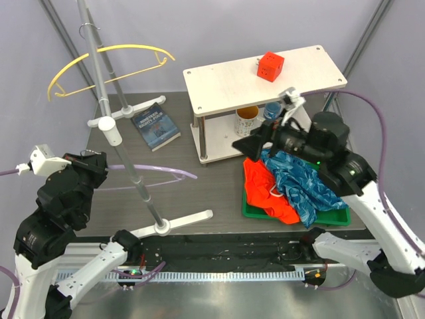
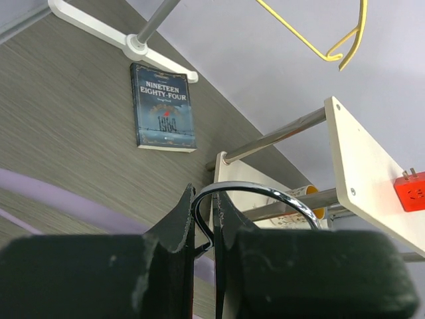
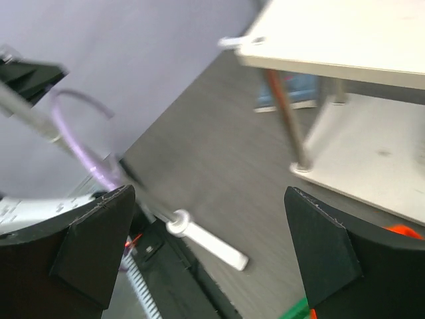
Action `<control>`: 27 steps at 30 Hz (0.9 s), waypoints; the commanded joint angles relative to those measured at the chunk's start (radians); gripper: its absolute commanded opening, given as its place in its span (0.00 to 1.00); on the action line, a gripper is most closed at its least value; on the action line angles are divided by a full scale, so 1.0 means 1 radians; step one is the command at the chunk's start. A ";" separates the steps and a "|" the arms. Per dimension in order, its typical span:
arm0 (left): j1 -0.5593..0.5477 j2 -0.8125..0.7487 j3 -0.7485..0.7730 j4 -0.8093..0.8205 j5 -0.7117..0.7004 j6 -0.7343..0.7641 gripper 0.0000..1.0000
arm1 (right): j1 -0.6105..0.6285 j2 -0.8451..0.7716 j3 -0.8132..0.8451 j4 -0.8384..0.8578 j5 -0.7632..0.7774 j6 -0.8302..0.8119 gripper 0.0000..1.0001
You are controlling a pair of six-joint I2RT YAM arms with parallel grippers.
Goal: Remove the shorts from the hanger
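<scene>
Your left tool (image 2: 204, 232) is clamped shut on the chrome hook (image 2: 265, 193) of the lavender hanger (image 1: 166, 171). The hanger's wire reaches out toward 3 o'clock, high over the bench (image 1: 212, 189), and no cloth hangs on it.

Your right tool (image 3: 212, 246) stands wide apart with nothing between its fingers (image 3: 99, 232). In the overhead view it sits just at the 12 o'clock edge of the clothes, beside the white shelf unit (image 1: 226, 83).

Both pairs lie heaped in the green tray (image 1: 332, 218), at about 4 o'clock on the bench. The orange shorts (image 1: 262, 186) are on the 9 o'clock side with the white drawstring (image 1: 273, 193) showing. The blue-teal shorts (image 1: 305, 186) lie against them on the 3 o'clock side, and the two pairs touch.

The only legible writing is on the book (image 2: 165, 106) at 11 o'clock, whose cover reads "NINETEEN EIGHTY-FOUR". The smaller print on it is too fine to read.

A red cube (image 1: 270, 65) sits on top of the shelf unit and a mug (image 1: 248, 121) stands under it. A yellow hanger (image 2: 292, 26) hangs on the rack (image 1: 109, 86) at 10 o'clock.
</scene>
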 commanded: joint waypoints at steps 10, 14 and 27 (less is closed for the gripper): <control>0.003 -0.024 -0.010 0.012 -0.006 -0.136 0.00 | 0.385 0.272 0.026 0.347 -0.123 -0.088 0.93; 0.003 -0.028 -0.009 0.001 0.008 -0.176 0.00 | 0.401 0.335 0.033 0.398 -0.220 -0.091 0.84; 0.003 -0.051 -0.035 -0.004 0.041 -0.253 0.00 | 0.444 0.442 0.100 0.459 -0.214 -0.125 0.35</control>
